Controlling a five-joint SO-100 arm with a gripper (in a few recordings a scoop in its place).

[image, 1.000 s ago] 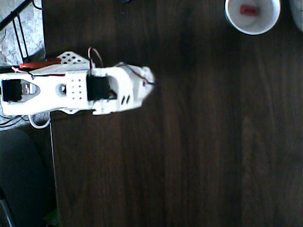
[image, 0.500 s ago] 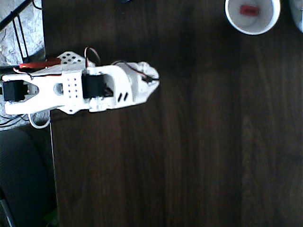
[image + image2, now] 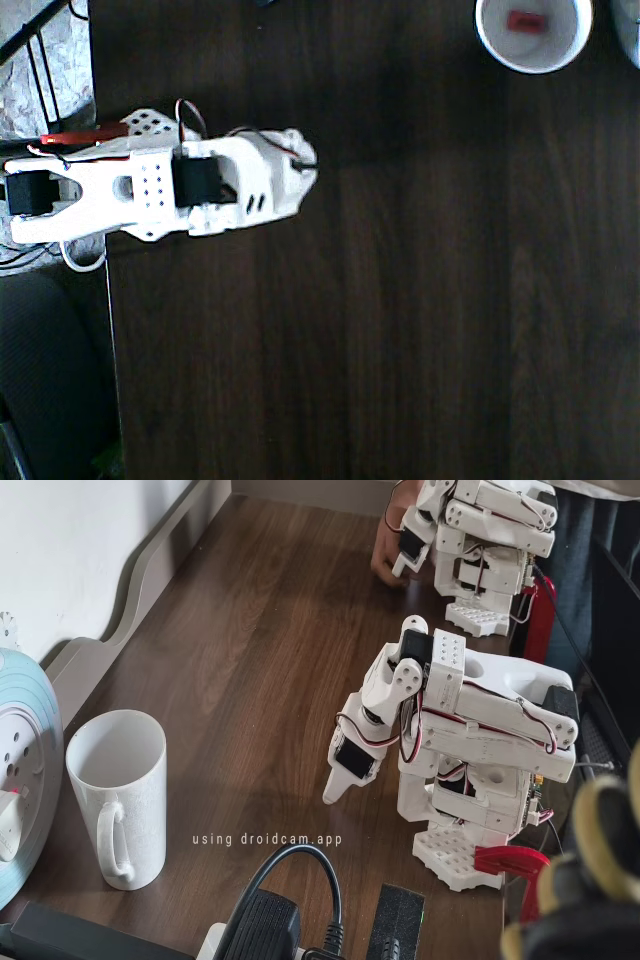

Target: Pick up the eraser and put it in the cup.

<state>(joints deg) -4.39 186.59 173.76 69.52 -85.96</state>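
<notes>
Eraser's resting place is on a dark wooden table [image 3: 420, 300], the largest thing in view. Folded back near its edge sits the white arm [image 3: 480, 730], its gripper [image 3: 340, 775] pointing down, fingers seemingly pressed together, holding nothing. Well apart stands the cup [image 3: 533, 35], and inside it lies the pink-red eraser [image 3: 524, 20].

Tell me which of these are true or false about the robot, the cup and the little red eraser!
1. The eraser lies inside the cup. True.
2. The gripper is holding the eraser. False: the eraser is in the cup, far from the gripper.
3. The cup has a handle. True, seen in the fixed view.
4. The cup lies tipped on its side. False: it stands upright on the table.
5. The table is bright white. False: it is dark brown wood.
</notes>
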